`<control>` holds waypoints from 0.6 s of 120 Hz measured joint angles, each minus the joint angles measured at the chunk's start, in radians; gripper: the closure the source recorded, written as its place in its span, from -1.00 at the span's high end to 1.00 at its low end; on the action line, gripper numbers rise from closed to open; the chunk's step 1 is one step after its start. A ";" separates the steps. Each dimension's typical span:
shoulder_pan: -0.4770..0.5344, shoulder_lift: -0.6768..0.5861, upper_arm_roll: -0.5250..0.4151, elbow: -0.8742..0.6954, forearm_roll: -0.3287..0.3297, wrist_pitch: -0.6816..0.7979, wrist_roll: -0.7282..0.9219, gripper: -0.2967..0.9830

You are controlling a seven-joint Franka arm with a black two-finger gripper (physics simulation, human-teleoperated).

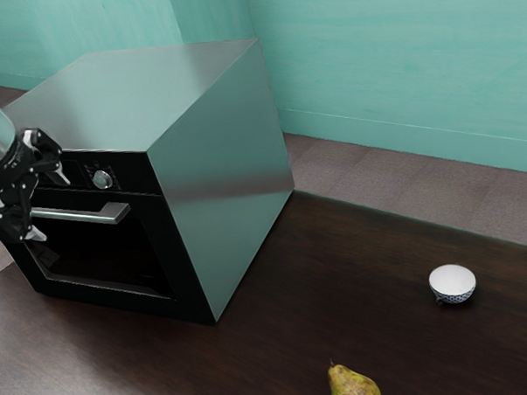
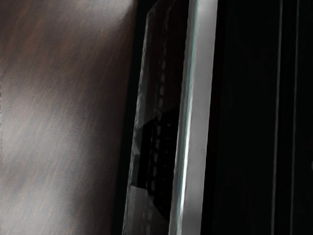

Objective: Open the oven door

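The oven door (image 1: pixel 109 258) lies toward nine o'clock in the exterior view, shut flush against the oven body (image 1: pixel 223 164), with its handle (image 1: pixel 108 213) running across the upper part. The pincer (image 1: pixel 50 205) is at the handle's nine o'clock end, its two fingers spread well apart, one above the bar and one below, with nothing gripped; whether either tip brushes the bar I cannot tell. The step in hand looks to be settling onto the handle: ease in until the bar sits deep between the pads, keep the fingers square across it, and close only then, as a shallow bite could slip off the smooth metal. The hinge is probably along the lower edge, so the pull should start straight out and then curve downward, the wrist turning with the door so the bar doesn't twist free. Mind the knob (image 1: pixel 103 179) at one o'clock from the handle. Farther off on the bench (image 1: pixel 252 347), a pear (image 1: pixel 354 387) lies at four o'clock from the door and a bowl (image 1: pixel 452 284) at three, both well apart from it.
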 joint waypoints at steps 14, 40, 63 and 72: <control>0.002 0.002 0.001 -0.032 -0.008 0.021 0.039 0.54; 0.010 -0.002 0.003 -0.074 -0.030 0.051 0.095 0.54; 0.009 -0.003 0.003 -0.128 -0.045 0.080 0.130 0.53; 0.009 -0.010 0.003 -0.145 -0.048 0.092 0.141 0.53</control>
